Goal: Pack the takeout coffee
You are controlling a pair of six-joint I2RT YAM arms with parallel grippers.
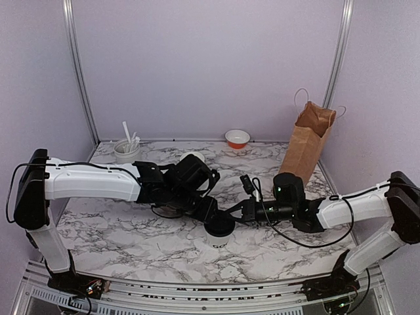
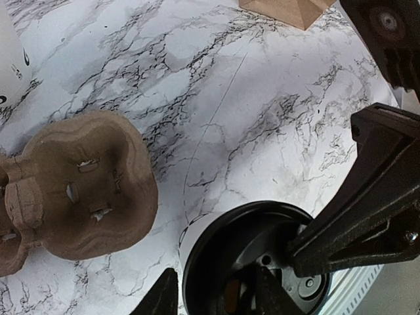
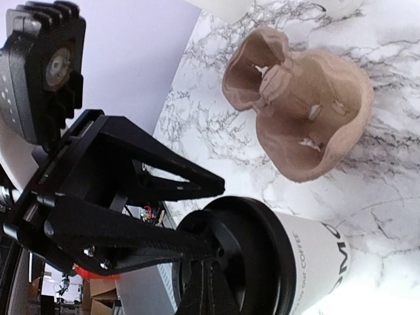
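Observation:
The takeout coffee (image 1: 220, 231), a white paper cup with a black lid and dark lettering, stands upright at the table's middle front. It also shows in the left wrist view (image 2: 252, 259) and the right wrist view (image 3: 295, 252). My left gripper (image 1: 211, 213) is open over the cup's left side. In its wrist view (image 2: 216, 296) one finger is outside the cup wall and the other over the lid. My right gripper (image 1: 237, 213) comes in from the right. In its wrist view (image 3: 210, 289) its fingers are together, tip over the lid.
A brown pulp cup carrier (image 2: 79, 190) lies just left of the cup, also seen in the right wrist view (image 3: 308, 118). A brown paper bag (image 1: 307, 141) stands at the back right. An orange-rimmed bowl (image 1: 237, 138) and a white utensil holder (image 1: 126, 149) stand at the back.

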